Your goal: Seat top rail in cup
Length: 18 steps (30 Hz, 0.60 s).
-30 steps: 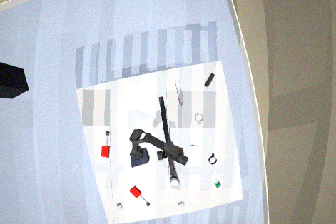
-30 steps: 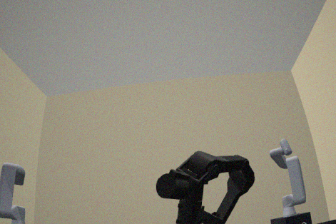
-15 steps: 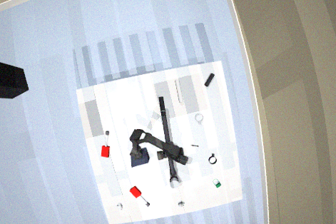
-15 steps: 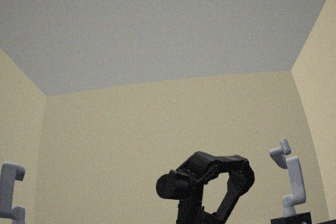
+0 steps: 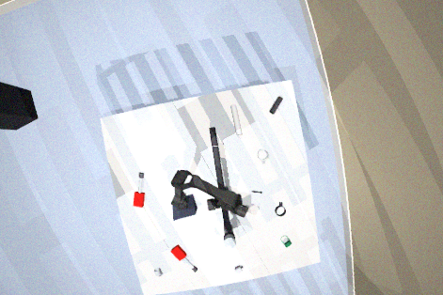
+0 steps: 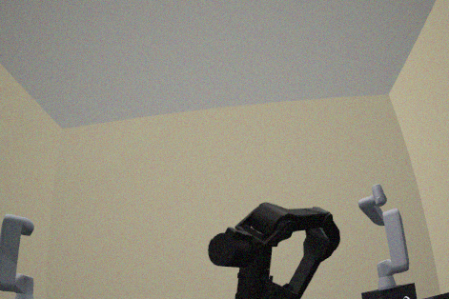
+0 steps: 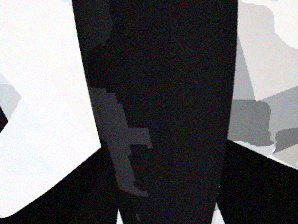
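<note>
The rail (image 5: 216, 157) (image 7: 165, 55) is a long black bar running from upper middle to lower middle of the top view. A pale ring crosses it near its upper end. A light grey round piece (image 5: 229, 240) sits at its lower end. My gripper (image 5: 224, 205) (image 7: 160, 147) is shut on the rail partway along its lower half; in the wrist view the rail fills the gap between both black fingers. A pale round piece (image 5: 253, 209) shows beside the arm. The rail-end cup, brace band and cut end's seating cannot be made out.
Red blocks (image 5: 138, 199) (image 5: 179, 253) lie left and lower left. A black ring (image 5: 280, 209), green-and-white piece (image 5: 286, 241), white ring (image 5: 262, 154), pale tube (image 5: 236, 119) and black cylinder (image 5: 276, 104) lie right. The exterior view shows my arm (image 6: 299, 217) between grey shapes (image 6: 8, 252) (image 6: 396, 240).
</note>
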Each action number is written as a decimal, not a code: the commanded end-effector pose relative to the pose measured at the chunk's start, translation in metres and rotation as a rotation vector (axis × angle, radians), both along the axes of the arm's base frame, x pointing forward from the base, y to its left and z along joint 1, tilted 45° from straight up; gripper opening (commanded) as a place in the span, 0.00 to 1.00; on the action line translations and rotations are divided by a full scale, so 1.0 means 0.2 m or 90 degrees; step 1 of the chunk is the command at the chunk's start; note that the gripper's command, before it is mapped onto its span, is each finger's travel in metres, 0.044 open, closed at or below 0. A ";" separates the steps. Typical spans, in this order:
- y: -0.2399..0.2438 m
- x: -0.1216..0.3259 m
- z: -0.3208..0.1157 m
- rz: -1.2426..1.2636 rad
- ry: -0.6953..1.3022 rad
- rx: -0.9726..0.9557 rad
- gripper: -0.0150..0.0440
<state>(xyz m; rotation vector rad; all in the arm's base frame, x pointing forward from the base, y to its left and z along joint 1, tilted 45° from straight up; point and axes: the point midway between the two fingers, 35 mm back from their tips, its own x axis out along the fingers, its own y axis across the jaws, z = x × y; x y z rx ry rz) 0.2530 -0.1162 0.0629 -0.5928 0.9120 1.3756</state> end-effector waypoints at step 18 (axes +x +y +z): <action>-0.04 0.00 0.00 -0.001 -0.002 -0.008 0.25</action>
